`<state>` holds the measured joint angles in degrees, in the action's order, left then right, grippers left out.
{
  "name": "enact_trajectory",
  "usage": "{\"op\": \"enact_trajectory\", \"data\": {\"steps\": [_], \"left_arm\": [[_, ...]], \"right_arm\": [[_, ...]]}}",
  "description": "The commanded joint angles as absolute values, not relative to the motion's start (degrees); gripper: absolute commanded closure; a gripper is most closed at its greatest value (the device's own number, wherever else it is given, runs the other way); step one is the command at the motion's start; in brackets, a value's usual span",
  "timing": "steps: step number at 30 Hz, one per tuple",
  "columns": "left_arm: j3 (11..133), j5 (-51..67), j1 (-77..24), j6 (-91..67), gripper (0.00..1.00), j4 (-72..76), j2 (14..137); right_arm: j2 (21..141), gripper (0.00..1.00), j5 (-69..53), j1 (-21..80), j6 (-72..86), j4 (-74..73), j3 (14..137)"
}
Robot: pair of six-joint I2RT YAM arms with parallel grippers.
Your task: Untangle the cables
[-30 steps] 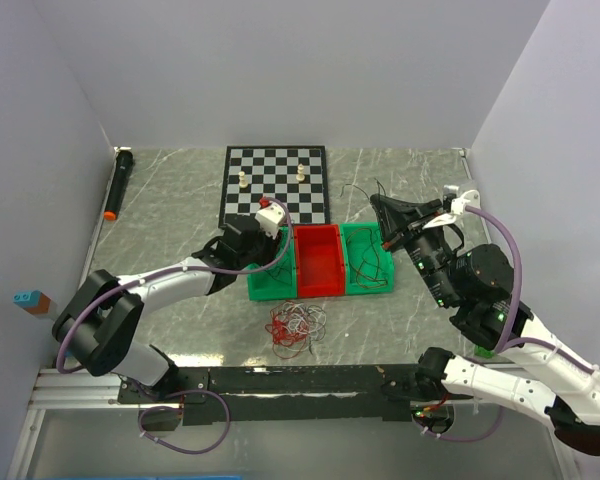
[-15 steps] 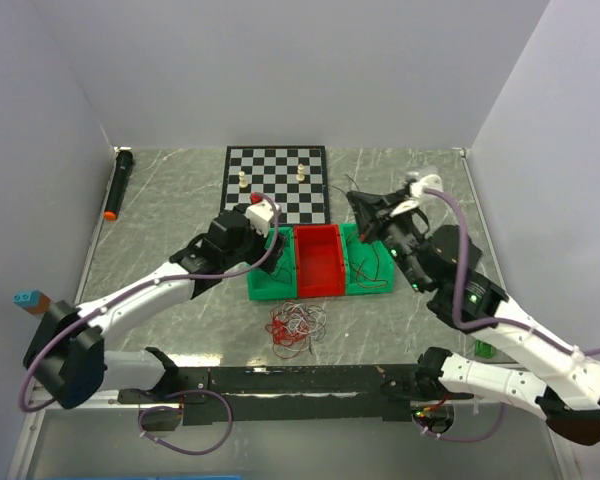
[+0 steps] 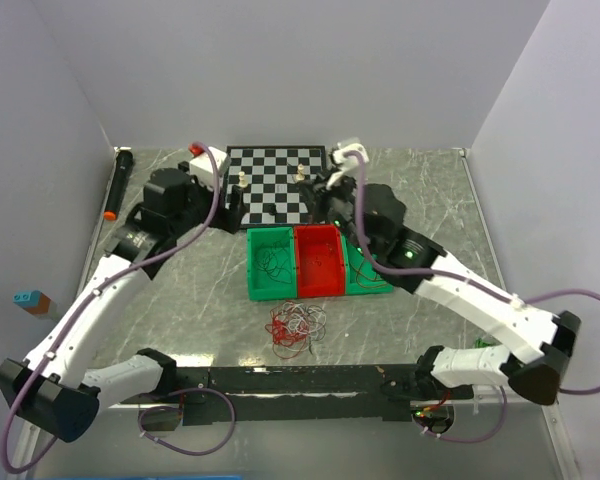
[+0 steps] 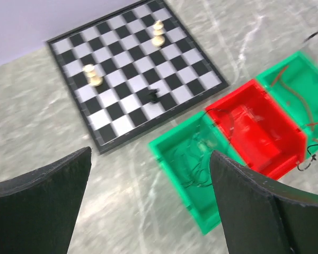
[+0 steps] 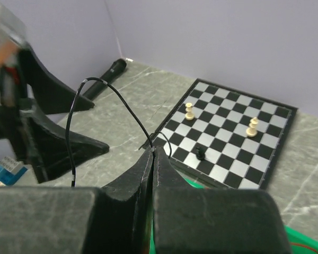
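Top view: loose tangle of cables (image 3: 298, 325), red and white strands, lies on the marbled table (image 3: 430, 200) at lower centre, just below the row of three bins and apart from it.

Bins side by side: left green bin (image 3: 252, 265), red bin (image 3: 318, 268), right green bin (image 3: 365, 287). Thin dark wires (image 4: 193, 159) are curled inside the left green bin; more lie in the right one.

Right gripper (image 5: 152, 153): fingers pressed together, pinching a black wire (image 5: 90, 83) that arcs up and to the left in its wrist view. It sits above the chessboard (image 3: 270, 185), near the board's right edge at upper centre.

Left gripper (image 4: 150, 159): fingers wide apart, nothing between them, raised over the table at the board's left side.

Board carries two pale pieces and one black.
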<state>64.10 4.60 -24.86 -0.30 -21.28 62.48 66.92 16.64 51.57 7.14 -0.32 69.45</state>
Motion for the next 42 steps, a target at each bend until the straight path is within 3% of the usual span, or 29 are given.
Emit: {"op": "enact_trajectory", "data": {"steps": [1,16,28,42], "left_arm": [[72.05,4.65,-20.93,3.60,0.03,-34.69,63.63],[72.25,9.14,-6.25,2.90,0.03,-37.62,59.15],[72.69,9.14,-5.80,0.97,0.03,-35.78,61.61],[65.31,10.28,-5.80,-3.69,0.03,-29.09,64.08]], "right_arm": [[72.58,1.00,14.24,51.07,8.88,1.85,75.49],[84.90,1.00,16.61,50.10,8.17,1.32,77.87],[86.31,1.00,17.49,50.01,8.88,2.02,74.62],[98.00,1.00,22.15,54.32,13.62,-5.70,78.31]]}}
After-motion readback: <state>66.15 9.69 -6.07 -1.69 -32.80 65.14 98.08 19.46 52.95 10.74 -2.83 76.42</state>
